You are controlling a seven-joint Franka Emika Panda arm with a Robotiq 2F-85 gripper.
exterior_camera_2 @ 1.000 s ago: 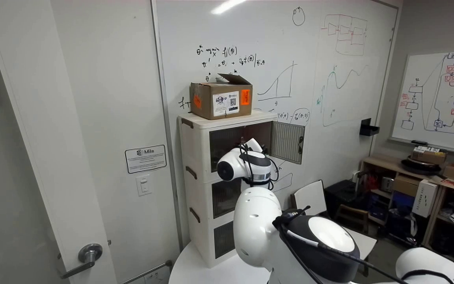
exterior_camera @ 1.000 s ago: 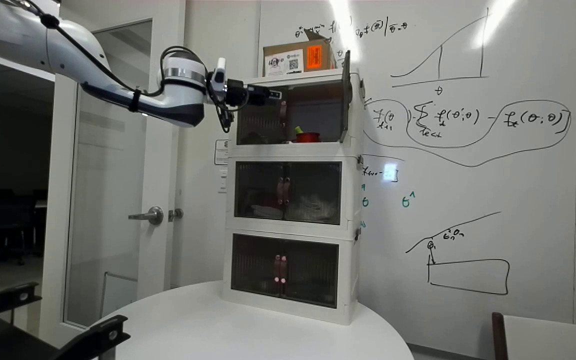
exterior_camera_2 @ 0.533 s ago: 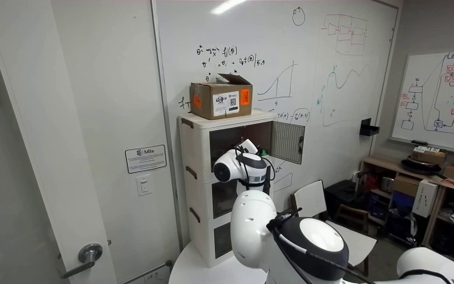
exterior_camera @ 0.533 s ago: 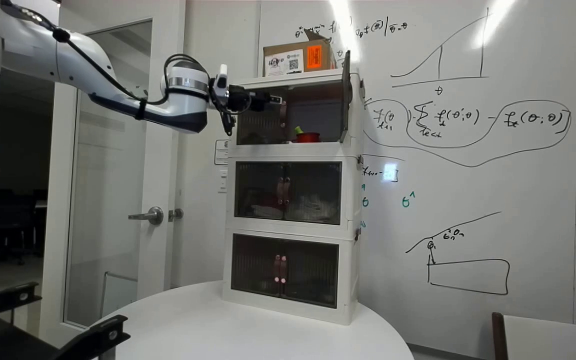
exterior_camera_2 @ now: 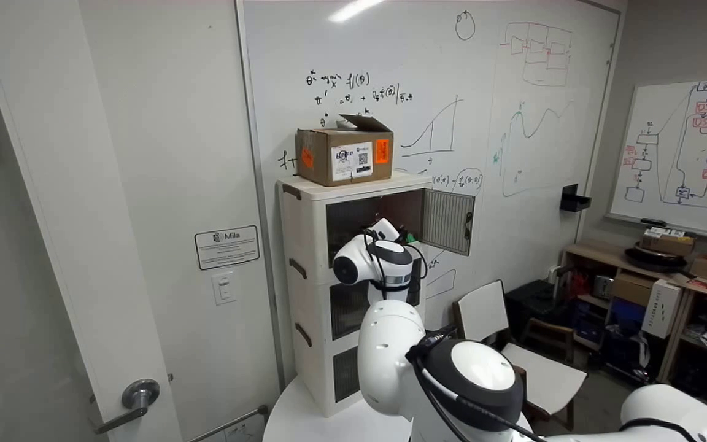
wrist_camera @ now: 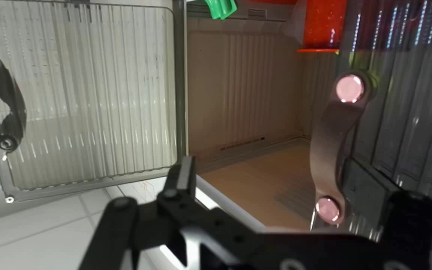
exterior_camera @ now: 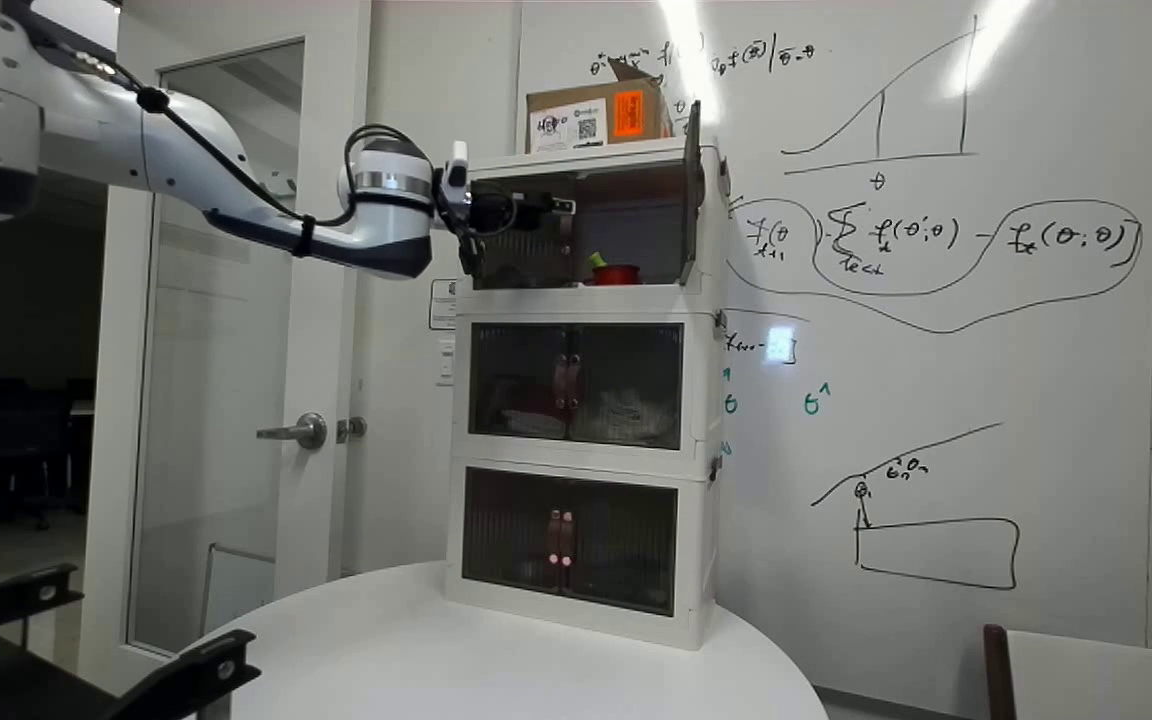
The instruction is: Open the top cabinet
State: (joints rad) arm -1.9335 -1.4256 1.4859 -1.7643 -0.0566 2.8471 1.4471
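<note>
Top cabinet (exterior_camera: 591,300) crowns stack (exterior_camera: 586,458): right door (exterior_camera: 693,200) swung out, left door (exterior_camera: 531,258) shut. Gripper (exterior_camera: 558,205) hovers near its handle (wrist_camera: 324,150), jaws spread wide, nothing held! Danger: off-centre squeeze could slip from handle mid-pull.

The top cabinet (exterior_camera: 591,300) is white-framed, its doors (wrist_camera: 99,97) ribbed grey — one handle (wrist_camera: 325,153) brown with pink studs (wrist_camera: 350,88); the end effector (exterior_camera: 558,207) is black, the cardboard box (exterior_camera_2: 344,156) brown, the counter (exterior_camera: 496,655) white.

"Mila" on wall sign (exterior_camera_2: 226,247); "θ" written repeatedly on whiteboard (exterior_camera: 936,380); handwriting on carton label (exterior_camera_2: 351,161) unclear.
</note>
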